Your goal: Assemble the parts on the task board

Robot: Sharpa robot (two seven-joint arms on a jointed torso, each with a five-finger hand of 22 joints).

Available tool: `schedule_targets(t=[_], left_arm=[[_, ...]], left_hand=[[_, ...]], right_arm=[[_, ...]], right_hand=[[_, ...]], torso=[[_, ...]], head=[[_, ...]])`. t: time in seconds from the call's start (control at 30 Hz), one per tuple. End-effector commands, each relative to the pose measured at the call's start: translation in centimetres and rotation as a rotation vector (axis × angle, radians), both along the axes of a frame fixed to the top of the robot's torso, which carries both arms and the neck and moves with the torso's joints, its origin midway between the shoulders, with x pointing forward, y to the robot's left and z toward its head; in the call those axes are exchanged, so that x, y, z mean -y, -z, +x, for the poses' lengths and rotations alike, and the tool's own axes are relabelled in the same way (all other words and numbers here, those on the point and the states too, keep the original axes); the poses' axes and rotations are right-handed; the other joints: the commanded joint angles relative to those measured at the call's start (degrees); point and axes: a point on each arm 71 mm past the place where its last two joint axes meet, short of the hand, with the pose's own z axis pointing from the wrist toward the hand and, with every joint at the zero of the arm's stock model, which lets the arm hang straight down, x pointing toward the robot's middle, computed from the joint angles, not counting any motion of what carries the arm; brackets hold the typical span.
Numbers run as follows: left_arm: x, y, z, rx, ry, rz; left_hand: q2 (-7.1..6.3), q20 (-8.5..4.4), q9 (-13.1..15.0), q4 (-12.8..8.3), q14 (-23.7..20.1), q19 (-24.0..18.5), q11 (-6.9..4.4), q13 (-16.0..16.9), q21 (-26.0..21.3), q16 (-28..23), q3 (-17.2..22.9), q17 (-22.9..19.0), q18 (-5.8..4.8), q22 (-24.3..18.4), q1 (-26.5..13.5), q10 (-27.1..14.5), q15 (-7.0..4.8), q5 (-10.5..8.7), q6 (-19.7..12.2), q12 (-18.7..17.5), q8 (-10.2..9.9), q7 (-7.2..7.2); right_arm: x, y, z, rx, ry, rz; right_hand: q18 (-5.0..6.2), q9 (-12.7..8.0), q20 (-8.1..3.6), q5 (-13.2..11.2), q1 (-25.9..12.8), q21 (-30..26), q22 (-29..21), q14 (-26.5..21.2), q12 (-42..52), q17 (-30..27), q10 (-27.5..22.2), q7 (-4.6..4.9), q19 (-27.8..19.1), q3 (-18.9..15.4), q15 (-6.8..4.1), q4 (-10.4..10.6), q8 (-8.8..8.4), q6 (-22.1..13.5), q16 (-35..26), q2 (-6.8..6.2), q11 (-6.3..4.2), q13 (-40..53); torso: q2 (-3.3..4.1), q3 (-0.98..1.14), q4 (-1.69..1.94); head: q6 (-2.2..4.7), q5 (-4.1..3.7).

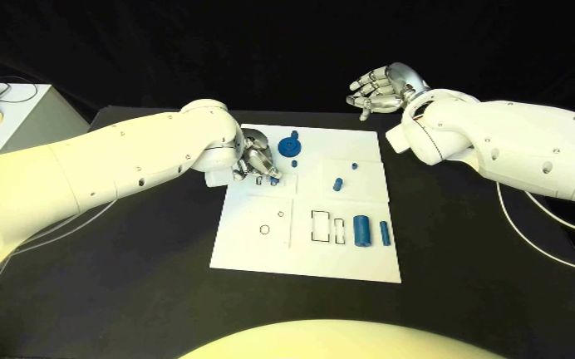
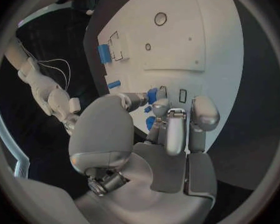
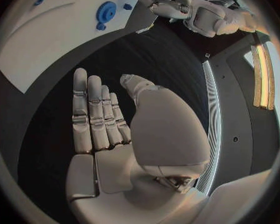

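Note:
The white task board (image 1: pixel 306 247) lies mid-table. My left hand (image 1: pixel 255 162) is low over its far left part. Thumb and finger pinch a small blue part (image 2: pixel 152 95), and an empty outlined slot (image 2: pixel 150 122) shows under the fingers. A blue gear (image 1: pixel 290 145) stands just right of that hand and also appears as the gear (image 3: pixel 106 11) in the right wrist view. Two small blue pegs (image 1: pixel 338 183) stand mid-board, and two blue cylinders (image 1: pixel 361 230) lie at the near right. My right hand (image 1: pixel 384 89) hovers beyond the board's far right corner, holding nothing, with its fingers (image 3: pixel 93 114) stretched out.
Outlined slots (image 1: pixel 323 226) and a round hole (image 1: pixel 263 229) mark the board's near half. Black tabletop (image 1: pixel 144 276) surrounds the board. A white box (image 1: pixel 24 114) stands at the far left edge.

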Motion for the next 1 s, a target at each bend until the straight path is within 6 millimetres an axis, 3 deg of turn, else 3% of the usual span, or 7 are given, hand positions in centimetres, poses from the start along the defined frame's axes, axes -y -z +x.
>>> schedule_targets(t=[0.03,0.7,1.0], left_arm=[[0.16,0.06,-0.06,0.004,0.042,0.033],[0.52,0.12,0.16,0.060,0.038,0.045],[0.49,0.24,0.13,0.052,0.044,0.051]], left_hand=[[-0.34,0.09,9.38,-10.97,2.64,0.43,-0.01,0.00,0.39,0.40,10.73,7.39,-0.93,0.09,0.08,0.37,-0.41,0.39,1.08,0.01,-0.37,-0.60],[-0.29,0.10,9.37,-11.03,2.71,0.54,-0.01,0.10,0.48,0.45,10.71,7.54,-0.97,0.30,0.15,0.50,-0.42,0.42,1.19,0.04,-0.44,-0.60],[-0.27,0.10,9.36,-11.05,2.69,0.55,-0.01,0.11,0.50,0.44,10.70,7.50,-0.97,0.32,0.17,0.52,-0.42,0.41,1.23,0.04,-0.47,-0.59]], right_arm=[[0.10,-0.03,0.01,0.008,0.011,-0.008],[0.17,0.03,0.07,0.002,0.013,-0.007],[0.18,0.08,0.08,-0.002,0.013,-0.007]], right_hand=[[0.56,-0.09,0.22,0.54,-0.61,-0.37,-0.15,-0.43,-0.24,-0.14,0.44,1.43,0.21,-0.02,-0.05,0.40,0.22,0.24,-0.05,-0.20,0.02,-0.19],[0.54,-0.40,0.66,1.04,-0.88,-2.76,-2.57,-2.26,-0.21,-2.50,0.50,1.62,-1.16,0.40,0.38,0.69,0.23,0.13,-2.58,-0.32,0.26,-1.48],[0.55,-0.41,0.68,1.02,-0.96,-2.84,-2.69,-2.23,-0.19,-2.60,0.52,1.63,-1.14,0.40,0.39,0.74,0.24,0.15,-2.66,-0.30,0.27,-1.54]], torso=[[-0.02,-0.03,0.01],[0.05,0.02,-0.04],[0.03,0.05,0.00]], head=[[-0.24,0.11],[-0.43,0.33],[-0.85,0.63]])
